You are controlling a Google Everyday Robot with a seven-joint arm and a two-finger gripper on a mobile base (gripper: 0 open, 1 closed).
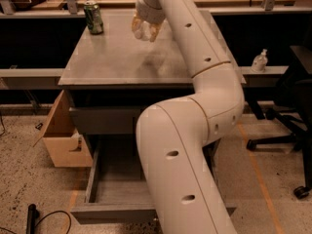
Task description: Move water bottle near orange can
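Far down and left of the tool, a dark cable (48,218) curls on the speckled floor. Above it, still well left of and below the tool, an open cardboard box (61,140) leans against the side of the table (112,57). At the table's back left corner, left of the tool and well apart from it, a green can (93,17) stands upright.

The tool (147,33) hangs over the back middle of the table, pointing down. Its yellowish fingers (156,31) are closed on the bottle (145,28), which shows as a pale, clear shape between them. The bottle looks lifted clear of the table, and a soft shadow lies on the grey top just below it. I cannot make out the bottle's cap or label from here.

From the tool the white arm (195,130) runs down and right across the table, bends at the right edge, then sweeps down to the bottom, covering much of the table's right side. Directly below the tool, under the table top, a drawer (114,191) stands pulled open, and the arm crosses in front of its right part.

Right of the tool and a little lower, beyond the arm, a small pump bottle (260,61) stands upright on a grey ledge beside the table. Furthest right, and lower, is a black chair (295,91) on castors.
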